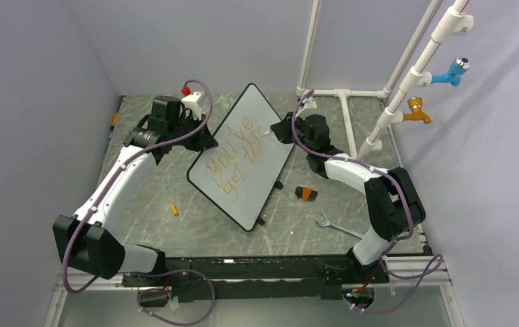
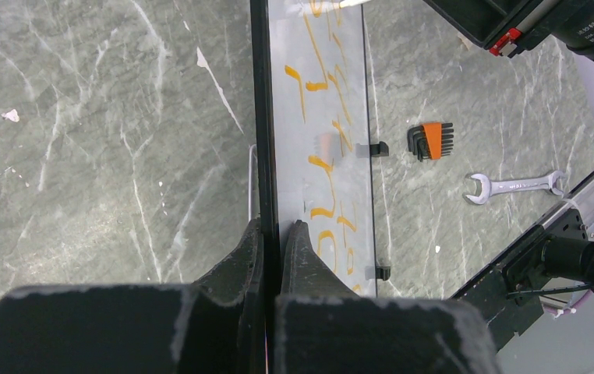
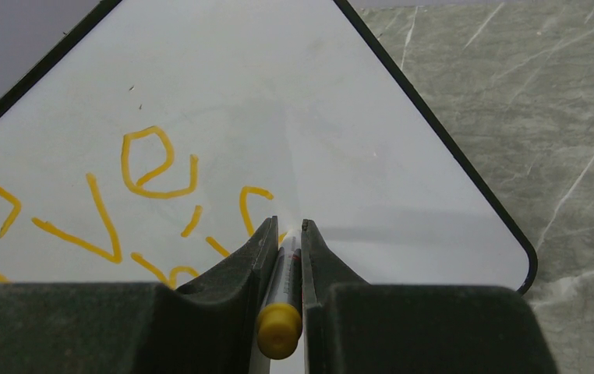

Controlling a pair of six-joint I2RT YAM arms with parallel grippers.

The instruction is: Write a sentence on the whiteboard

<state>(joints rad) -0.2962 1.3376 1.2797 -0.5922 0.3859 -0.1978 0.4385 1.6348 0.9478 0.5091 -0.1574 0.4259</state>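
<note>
The whiteboard [image 1: 246, 197] stands tilted on the table, its face towards the right arm. The sentence [image 1: 233, 163] reads "You've got this" in orange, in two lines. My left gripper [image 1: 202, 139] is shut on the whiteboard's left rim, one finger on each side [image 2: 278, 227]. My right gripper [image 1: 280, 129] is shut on a marker [image 3: 282, 308] with a yellow end. The marker's tip is hidden between my fingers, close to the whiteboard's face [image 3: 278, 93] by the last orange strokes [image 3: 251, 204].
A yellow marker cap [image 1: 174, 209] lies left of the board. A black and orange hex key set [image 1: 305, 193] and a wrench [image 1: 335, 225] lie on the right. A white pipe frame [image 1: 352, 122] with blue and orange taps stands at the back right.
</note>
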